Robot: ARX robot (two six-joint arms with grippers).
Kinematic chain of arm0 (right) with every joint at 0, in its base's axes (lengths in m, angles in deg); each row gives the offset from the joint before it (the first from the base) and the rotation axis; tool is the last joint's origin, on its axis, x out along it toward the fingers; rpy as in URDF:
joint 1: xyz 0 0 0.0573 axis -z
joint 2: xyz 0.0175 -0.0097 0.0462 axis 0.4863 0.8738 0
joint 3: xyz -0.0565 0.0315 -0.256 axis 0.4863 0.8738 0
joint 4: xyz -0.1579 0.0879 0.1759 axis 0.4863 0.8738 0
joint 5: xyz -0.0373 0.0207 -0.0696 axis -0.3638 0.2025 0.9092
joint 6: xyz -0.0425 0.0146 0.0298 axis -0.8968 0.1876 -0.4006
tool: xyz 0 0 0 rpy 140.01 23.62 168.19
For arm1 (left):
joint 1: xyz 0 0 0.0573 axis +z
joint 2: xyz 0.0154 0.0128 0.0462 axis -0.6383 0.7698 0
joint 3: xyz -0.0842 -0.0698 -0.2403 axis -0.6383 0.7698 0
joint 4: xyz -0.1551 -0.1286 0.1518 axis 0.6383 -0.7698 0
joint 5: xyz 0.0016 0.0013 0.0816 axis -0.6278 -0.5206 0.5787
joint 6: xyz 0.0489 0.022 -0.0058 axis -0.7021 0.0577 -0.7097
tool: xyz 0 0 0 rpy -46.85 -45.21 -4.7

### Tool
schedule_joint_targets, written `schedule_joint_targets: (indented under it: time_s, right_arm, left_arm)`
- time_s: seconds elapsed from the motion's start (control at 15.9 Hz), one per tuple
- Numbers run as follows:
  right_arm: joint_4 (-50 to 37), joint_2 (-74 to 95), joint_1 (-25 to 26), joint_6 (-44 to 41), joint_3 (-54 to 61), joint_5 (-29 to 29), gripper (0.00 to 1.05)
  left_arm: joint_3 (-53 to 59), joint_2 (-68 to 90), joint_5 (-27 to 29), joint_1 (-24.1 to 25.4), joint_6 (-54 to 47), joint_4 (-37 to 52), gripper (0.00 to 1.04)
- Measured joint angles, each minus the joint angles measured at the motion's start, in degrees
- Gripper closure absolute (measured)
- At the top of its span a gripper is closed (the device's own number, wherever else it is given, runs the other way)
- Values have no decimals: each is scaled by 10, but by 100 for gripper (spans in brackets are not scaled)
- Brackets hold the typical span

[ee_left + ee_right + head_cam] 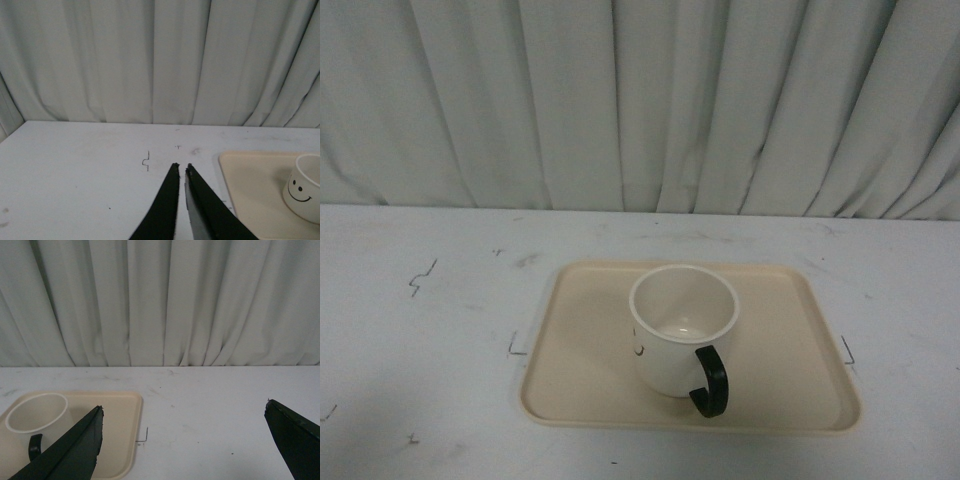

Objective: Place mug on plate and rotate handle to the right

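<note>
The cream-white mug [678,330] stands upright near the middle of the beige plate [575,375]. Its black handle [710,382] points toward the table's front edge and slightly right, and part of a drawn face shows on its left side. Neither arm appears in the front view. In the left wrist view my left gripper [182,167] is shut with nothing in it, over bare table left of the plate [252,185], and the mug [304,192] shows its smiley face. My right gripper [184,407] stands wide open and empty over bare table, right of the plate [120,435] and mug [36,415].
The white table [420,330] carries small black corner marks [515,346] round the plate. A pale curtain [640,100] hangs along the table's far edge.
</note>
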Motion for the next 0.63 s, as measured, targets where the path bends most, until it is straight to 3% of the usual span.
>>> schedule_joint_targets:
  time_s: [0.13, 0.25, 0.38, 0.5, 0.63]
  right_arm:
    - [3, 1, 0, 0, 0, -2, 6]
    - [153, 118, 27, -32, -68, -113, 6]
    - [141, 258, -6, -48, -128, -151, 6]
    - [114, 431, -23, -57, -232, -124, 6]
    - [142, 610, -58, -56, -339, -83, 6]
  left_arm:
    - [0, 0, 0, 0, 0, 0, 74]
    - [0, 0, -2, 0, 0, 0, 56]
    - [0, 0, 0, 0, 0, 0, 36]
    - [0, 0, 0, 0, 0, 0, 9]
    - [0, 0, 0, 0, -2, 0, 7]
